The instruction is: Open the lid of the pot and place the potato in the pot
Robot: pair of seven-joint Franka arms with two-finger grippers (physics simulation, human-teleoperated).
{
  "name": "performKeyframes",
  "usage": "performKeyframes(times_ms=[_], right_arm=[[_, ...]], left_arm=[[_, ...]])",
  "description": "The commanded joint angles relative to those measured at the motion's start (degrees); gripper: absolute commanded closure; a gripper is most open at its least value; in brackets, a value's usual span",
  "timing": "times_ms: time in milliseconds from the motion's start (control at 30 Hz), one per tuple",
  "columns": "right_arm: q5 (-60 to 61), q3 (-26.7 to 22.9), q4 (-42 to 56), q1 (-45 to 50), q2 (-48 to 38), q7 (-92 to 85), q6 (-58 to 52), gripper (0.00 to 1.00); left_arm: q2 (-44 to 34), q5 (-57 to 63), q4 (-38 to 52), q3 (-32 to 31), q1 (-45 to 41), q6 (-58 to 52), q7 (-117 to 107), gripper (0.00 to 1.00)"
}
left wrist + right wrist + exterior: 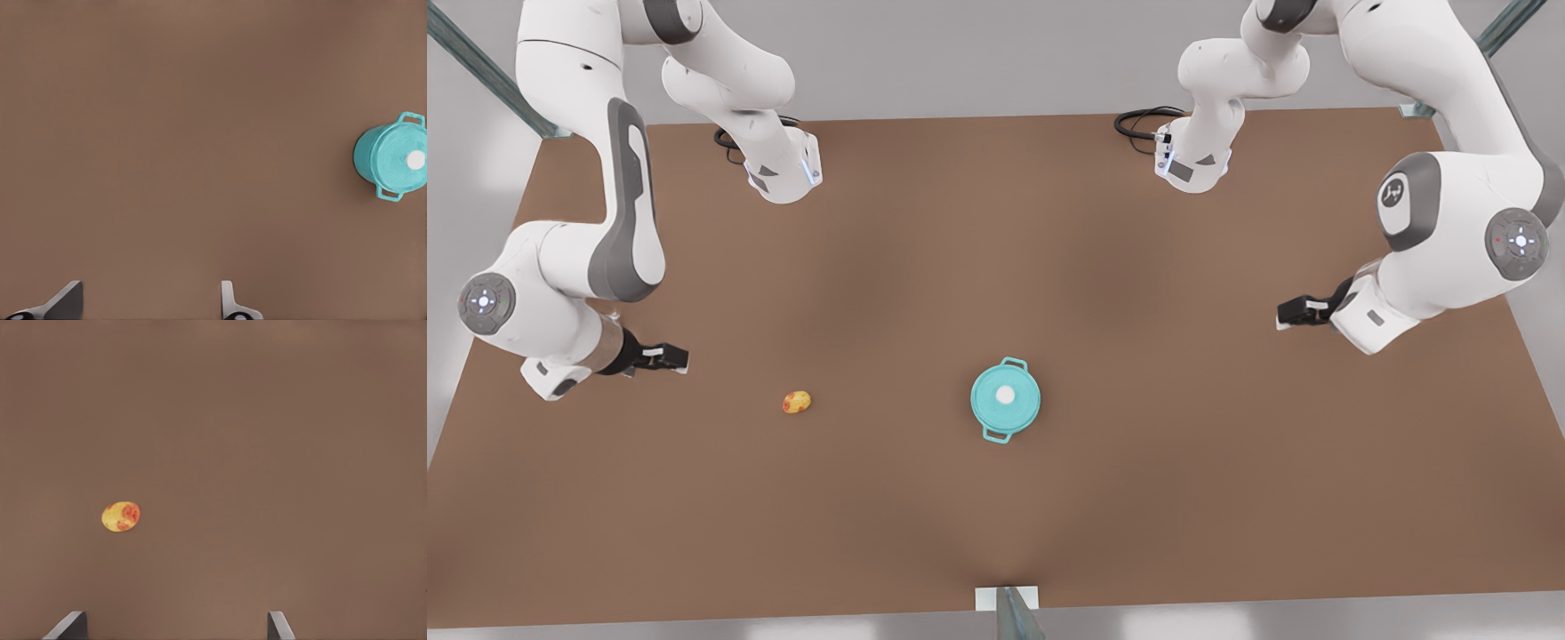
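The pot (1005, 400) stands on the brown table (1138, 267), its two loop handles pointing toward the far and near edges, and the pot lid (1006, 397) sits flat on it, closing it, white knob (1006, 395) at the centre. The potato (797, 402) lies on the bare table well to the pot's side, toward the front view's left, apart from everything else. The right gripper (679, 357) hovers farther out on that same side, beyond the potato and a little farther back than it, empty, its fingers (69, 625) spread wide apart. The left gripper (1282, 313) hovers well away from the pot on the opposite side, toward the front view's right and also farther back than the pot; it too holds nothing, and its fingers (63, 301) stand parted with bare table between them. Neither gripper touches the pot, lid or potato.
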Motion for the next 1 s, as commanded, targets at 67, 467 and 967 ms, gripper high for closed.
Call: performKeyframes(times_ms=[67, 467, 967], right_arm=[[0.0, 0.0, 0.3, -0.3, 0.9, -3.6, 8.0, 0.0], [0.0, 1.6, -1.2, 10.4, 0.9, 67.8, 2.4, 0.0], [0.2, 1.1, -15.4, 12.6, 5.2, 73.8, 26.7, 0.0]], left_arm=[[5.0, -1.6, 0.4, -4.0, -2.8, 9.8, 2.7, 0.0], [31.8, 10.3, 17.0, -7.7, -32.1, 29.7, -59.9, 0.0], [40.3, 16.7, 21.7, -7.5, -33.7, 31.6, -55.4, 0.0]])
